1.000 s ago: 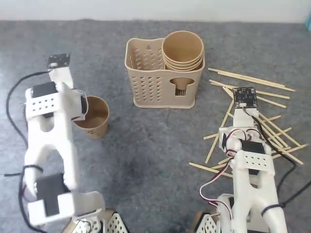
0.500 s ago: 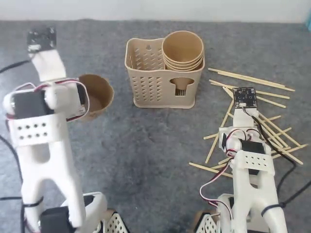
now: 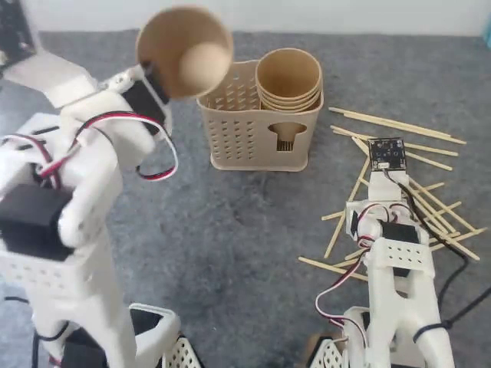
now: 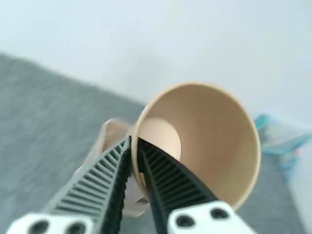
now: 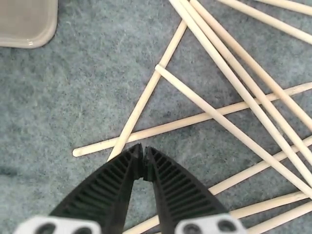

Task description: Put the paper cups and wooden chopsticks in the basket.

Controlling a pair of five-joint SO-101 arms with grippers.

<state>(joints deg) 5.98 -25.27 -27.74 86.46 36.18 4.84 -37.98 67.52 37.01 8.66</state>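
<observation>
Paper cup (image 3: pixel 184 52), rim pinched by left hand (image 4: pixel 132 142), tilts aloft near basket (image 3: pixel 230 130).

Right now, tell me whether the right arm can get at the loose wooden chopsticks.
Probably yes. The right gripper hangs directly over the wooden chopsticks on the grey carpet, nothing lying between; its jaws are shut, so they must open first.

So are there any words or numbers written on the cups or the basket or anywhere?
No words or numbers can be read anywhere.
The paper cup held in the air, the stacked paper cups, the basket and the wooden chopsticks are all plain.
Any print on the small circuit board on the right arm is too small to read.
</observation>
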